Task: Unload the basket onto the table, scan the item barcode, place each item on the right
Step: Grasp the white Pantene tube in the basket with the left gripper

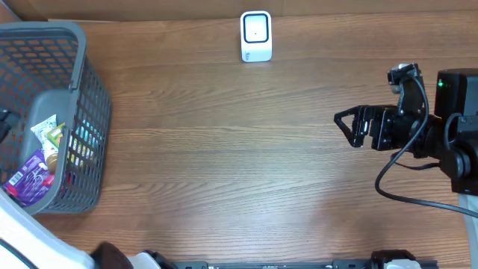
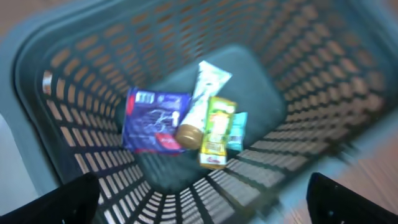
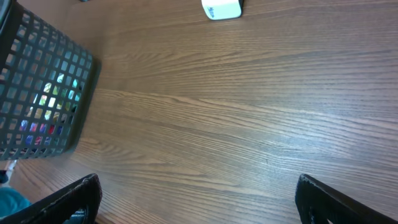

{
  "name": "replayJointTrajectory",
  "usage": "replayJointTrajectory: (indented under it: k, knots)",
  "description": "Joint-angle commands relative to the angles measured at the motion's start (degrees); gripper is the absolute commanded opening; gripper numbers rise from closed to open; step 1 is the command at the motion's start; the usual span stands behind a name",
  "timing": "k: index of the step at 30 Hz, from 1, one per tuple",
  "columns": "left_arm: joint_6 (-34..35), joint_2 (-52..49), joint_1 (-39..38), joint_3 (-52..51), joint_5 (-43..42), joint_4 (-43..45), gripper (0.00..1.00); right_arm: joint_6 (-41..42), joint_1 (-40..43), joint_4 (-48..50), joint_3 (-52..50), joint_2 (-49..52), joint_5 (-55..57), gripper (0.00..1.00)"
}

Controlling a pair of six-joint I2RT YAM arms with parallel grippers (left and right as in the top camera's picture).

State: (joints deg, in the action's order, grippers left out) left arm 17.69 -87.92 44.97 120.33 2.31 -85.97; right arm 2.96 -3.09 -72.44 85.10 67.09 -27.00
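Note:
Several items lie in the grey mesh basket: a purple packet, a white tube with a brown cap, a yellow-green box and a teal packet. My left gripper hovers open above the basket's inside, well apart from the items, its dark fingertips at the frame's lower corners. The white barcode scanner stands at the table's far edge. My right gripper is open over bare wood at the right, holding nothing.
The basket stands at the table's left side, its walls rising round the items. The scanner shows at the top of the right wrist view. Wooden tabletop stretches between basket and right arm.

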Motion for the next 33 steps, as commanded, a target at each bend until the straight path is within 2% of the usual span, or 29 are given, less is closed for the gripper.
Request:
replayJointTrajectory:
  k: [1,14,17,19,22,25,28,33]
  knots:
    - [2.5,-4.0,2.4,0.6,-3.6,-0.4,1.0,-0.5,-0.3,0.1,1.1,-0.1,0.0,1.0]
    - [3.1,-21.8,1.9,0.5,-3.1,-1.4,1.0,-0.4,-0.3,0.1,1.1,0.6,1.5,1.0]
    - [3.1,-24.7,1.6,0.5,-3.0,-0.3,0.95,-0.4,-0.3,0.3,1.1,1.4,1.5,1.0]
    - [2.8,-26.3,1.4,0.5,-2.9,0.4,0.88,-0.4,-0.3,0.6,1.1,1.9,1.5,1.0]
    - [2.5,-28.6,1.0,0.5,-1.8,1.0,0.7,-0.4,-0.3,0.8,1.1,3.1,1.5,1.0]
    - [2.4,-30.4,0.6,0.5,-1.5,1.4,0.61,-0.4,-0.3,0.7,1.1,4.5,1.4,1.0]
    - [2.4,-32.4,0.1,0.5,-0.6,1.9,0.44,-0.4,-0.3,0.6,1.1,5.7,1.4,1.0]
    - [2.2,-36.0,-0.8,0.5,1.1,1.9,0.42,-0.4,-0.3,0.6,1.1,7.1,1.4,1.0]
